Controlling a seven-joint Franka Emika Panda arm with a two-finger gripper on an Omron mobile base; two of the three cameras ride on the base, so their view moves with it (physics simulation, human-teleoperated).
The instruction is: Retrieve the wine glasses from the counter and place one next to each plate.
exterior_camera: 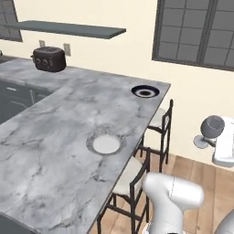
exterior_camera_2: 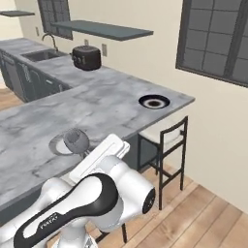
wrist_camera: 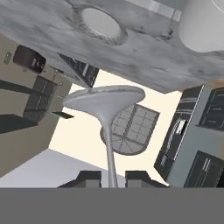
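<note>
**Wine glass in transit, neither plate served yet**

Wine glass [exterior_camera: 213, 126] is held in the air off the island's edge, over the wood floor [exterior_camera: 196, 178], roughly upright but somewhat tilted, with the bowl up and the foot down. In the hand view the gripper [wrist_camera: 113, 178] is nearly closed, its two dark tips pinching the thin stem, with the round foot beyond them. In the right base view the bowl sits just in front of the pale plate [exterior_camera: 106, 144], well short of being set down.

Progress, judged: one glass picked up and being carried; no glass stands beside the pale plate or the dark plate [exterior_camera: 145, 92]. A second glass is not something I can make out. So both placements are left, plus the second fetch.

Around: the marble island top [exterior_camera: 55, 137] is bare next to both plates, so a landing spot is free. Two dark stools [exterior_camera: 157, 132] stand under the island edge, between the arm and the plates, and could catch the elbow. Toaster [exterior_camera: 49, 58] sits far back on the counter [exterior_camera: 27, 68], with a sink [exterior_camera_2: 41, 54] further along, a shelf [exterior_camera: 68, 29] and a window [exterior_camera: 196, 32] above. The glass needs only a slight levelling before release.
</note>
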